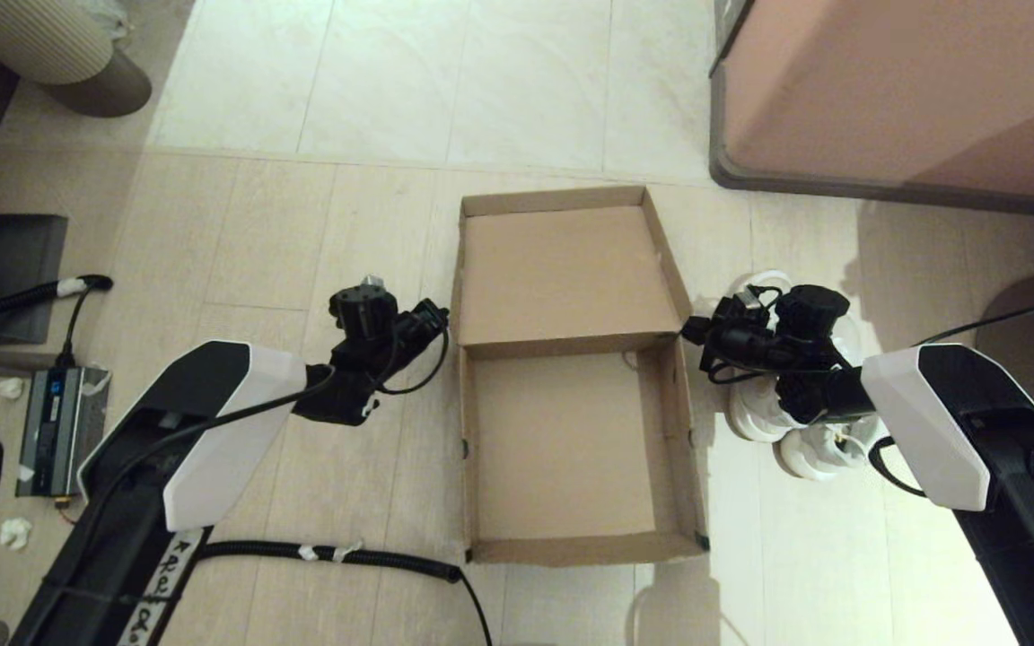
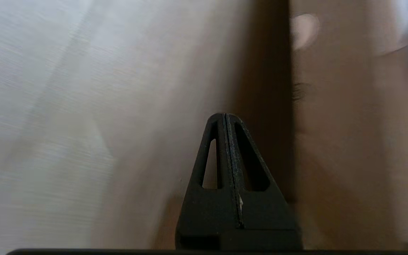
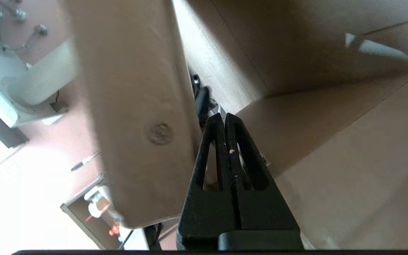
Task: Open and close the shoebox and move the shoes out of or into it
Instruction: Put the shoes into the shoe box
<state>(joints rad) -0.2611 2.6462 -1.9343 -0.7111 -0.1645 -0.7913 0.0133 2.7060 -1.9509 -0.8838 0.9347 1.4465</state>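
Observation:
The brown cardboard shoebox (image 1: pixel 684 440) lies open and empty on the floor in the head view, its lid (image 1: pixel 562 274) folded back away from me. The white shoes (image 1: pixel 755 420) stand on the floor just right of the box, mostly hidden under my right arm. My left gripper (image 1: pixel 432 316) is shut and empty beside the box's left wall near the hinge; the left wrist view shows its closed tips (image 2: pixel 226 117) next to cardboard (image 2: pixel 349 141). My right gripper (image 1: pixel 692 330) is shut and empty at the box's right wall near the hinge, its tips (image 3: pixel 224 117) between cardboard panels (image 3: pixel 136 106).
A large pinkish-brown cabinet (image 1: pixel 912 90) stands at the back right. A ribbed round bin (image 1: pixel 50 45) is at the back left. A black mat (image 1: pixel 5 269), a grey power unit (image 1: pixel 55 431) and a corrugated black cable (image 1: pixel 346 554) lie on the floor to the left and in front.

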